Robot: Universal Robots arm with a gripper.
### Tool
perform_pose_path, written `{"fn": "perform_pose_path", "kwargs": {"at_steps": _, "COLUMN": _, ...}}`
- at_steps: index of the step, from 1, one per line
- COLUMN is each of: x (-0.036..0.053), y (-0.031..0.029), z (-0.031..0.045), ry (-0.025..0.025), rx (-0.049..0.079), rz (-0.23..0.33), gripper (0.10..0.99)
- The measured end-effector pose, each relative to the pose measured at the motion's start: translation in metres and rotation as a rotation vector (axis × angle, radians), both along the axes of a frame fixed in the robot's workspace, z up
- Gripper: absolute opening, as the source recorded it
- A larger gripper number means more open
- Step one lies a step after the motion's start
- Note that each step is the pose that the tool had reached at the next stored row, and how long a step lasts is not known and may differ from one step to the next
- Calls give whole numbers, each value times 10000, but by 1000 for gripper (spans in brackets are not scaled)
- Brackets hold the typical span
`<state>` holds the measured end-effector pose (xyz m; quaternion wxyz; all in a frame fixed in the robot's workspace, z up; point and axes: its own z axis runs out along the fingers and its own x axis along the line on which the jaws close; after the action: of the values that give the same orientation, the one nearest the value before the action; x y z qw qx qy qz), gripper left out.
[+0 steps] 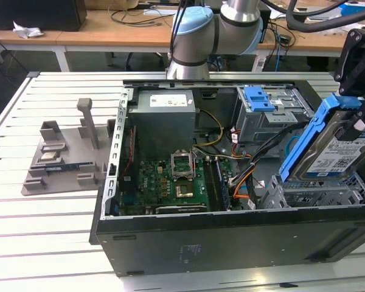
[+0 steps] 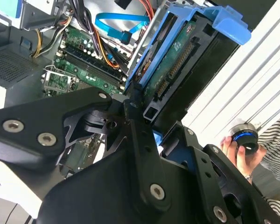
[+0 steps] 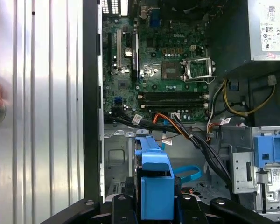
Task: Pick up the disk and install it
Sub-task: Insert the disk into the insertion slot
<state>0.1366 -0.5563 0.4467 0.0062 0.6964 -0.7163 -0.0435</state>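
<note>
Blue-framed, the disk (image 1: pixel 336 152) is hanging tilted over the drive cage (image 1: pixel 310 196), not yet seated. Your gripper (image 1: pixel 360 121) is clamping its edge.

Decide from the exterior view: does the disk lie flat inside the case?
No, the disk tilts steeply over the drive cage.

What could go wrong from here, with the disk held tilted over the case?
1. The disk hangs tilted in the gripper above the metal drive cage; at that angle its edge could catch the cage's rim.
2. Black and orange cables run beside the cage and might get pinched.
3. A person's hand is close to the case, possibly within the arm's sweep.
</note>
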Motion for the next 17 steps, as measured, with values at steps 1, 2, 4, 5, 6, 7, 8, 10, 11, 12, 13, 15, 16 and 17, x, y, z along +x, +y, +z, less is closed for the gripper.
{"fn": "perform_pose_path", "kwargs": {"at_steps": 1, "x": -6, "y": 0, "z": -16, "ry": 0, "rx": 0, "rz": 1, "gripper": 369}}
{"fn": "perform_pose_path", "kwargs": {"at_steps": 2, "x": -6, "y": 1, "z": -36, "ry": 0, "rx": -2, "rz": 3, "gripper": 369}}
{"fn": "perform_pose_path", "kwargs": {"at_steps": 4, "x": -7, "y": 0, "z": -79, "ry": 0, "rx": -3, "rz": 3, "gripper": 369}}
{"fn": "perform_pose_path", "kwargs": {"at_steps": 5, "x": -7, "y": 0, "z": -88, "ry": 0, "rx": -3, "rz": 4, "gripper": 369}}
{"fn": "perform_pose_path", "kwargs": {"at_steps": 6, "x": -8, "y": 0, "z": -96, "ry": 0, "rx": -3, "rz": 4, "gripper": 369}}
{"fn": "perform_pose_path", "kwargs": {"at_steps": 7, "x": -7, "y": 0, "z": -108, "ry": 0, "rx": -3, "rz": 4, "gripper": 369}}
{"fn": "perform_pose_path", "kwargs": {"at_steps": 8, "x": -7, "y": 0, "z": -122, "ry": 0, "rx": -4, "rz": 3, "gripper": 369}}
{"fn": "perform_pose_path", "kwargs": {"at_steps": 10, "x": -7, "y": 0, "z": -154, "ry": 0, "rx": -3, "rz": 3, "gripper": 369}}
{"fn": "perform_pose_path", "kwargs": {"at_steps": 11, "x": -6, "y": 0, "z": -165, "ry": 0, "rx": -4, "rz": 3, "gripper": 369}}
{"fn": "perform_pose_path", "kwargs": {"at_steps": 12, "x": -6, "y": 0, "z": -171, "ry": 0, "rx": -4, "rz": 3, "gripper": 369}}
{"fn": "perform_pose_path", "kwargs": {"at_steps": 13, "x": -6, "y": 0, "z": -179, "ry": 0, "rx": -3, "rz": 4, "gripper": 369}}
{"fn": "perform_pose_path", "kwargs": {"at_steps": 15, "x": -6, "y": 0, "z": -195, "ry": 0, "rx": -4, "rz": 4, "gripper": 369}}
{"fn": "perform_pose_path", "kwargs": {"at_steps": 16, "x": -6, "y": 0, "z": -201, "ry": 0, "rx": -4, "rz": 3, "gripper": 369}}
{"fn": "perform_pose_path", "kwargs": {"at_steps": 17, "x": -6, "y": 0, "z": -208, "ry": 0, "rx": -3, "rz": 3, "gripper": 369}}
